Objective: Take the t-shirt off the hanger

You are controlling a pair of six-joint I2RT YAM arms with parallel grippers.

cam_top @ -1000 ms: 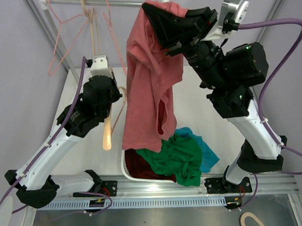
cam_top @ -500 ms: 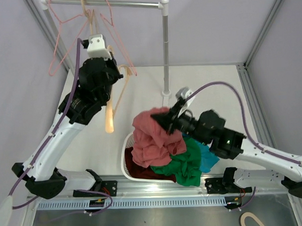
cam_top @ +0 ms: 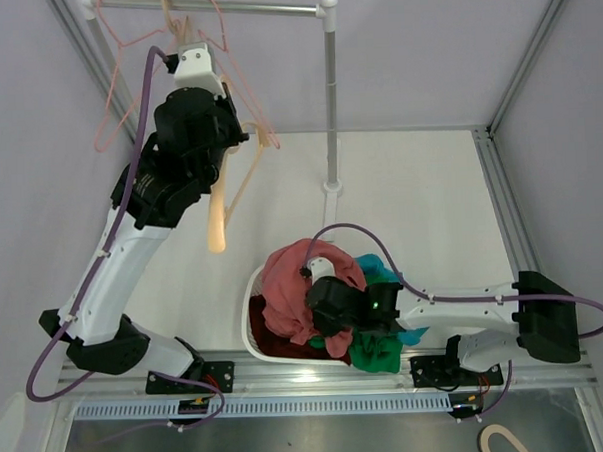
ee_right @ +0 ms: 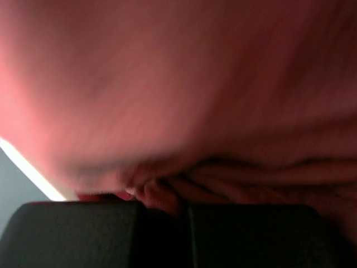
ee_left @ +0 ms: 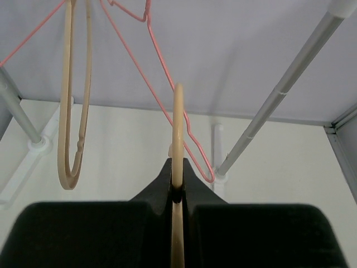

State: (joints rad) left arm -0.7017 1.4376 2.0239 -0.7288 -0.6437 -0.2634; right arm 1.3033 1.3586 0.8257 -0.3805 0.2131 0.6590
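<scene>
We're looking into a robotics lab test cell here. Aluminium frame posts (cam_top: pixel 532 51) box in plain lilac walls (cam_top: pixel 424 50) around a white counter (cam_top: pixel 420 181). Two robot arms, the left arm (cam_top: pixel 118 274) and the right arm (cam_top: pixel 455 309), are bolted to a metal rail (cam_top: pixel 318 373) at the near edge. A slotted cable duct (cam_top: pixel 319 402) runs just below it, and a purple cable (cam_top: pixel 354 226) loops over the right arm. The only homely things we see are a clothes rail (cam_top: pixel 222 6) with hangers (ee_left: pixel 67 84) and a white laundry basket (cam_top: pixel 253 308) heaped with garments.
</scene>
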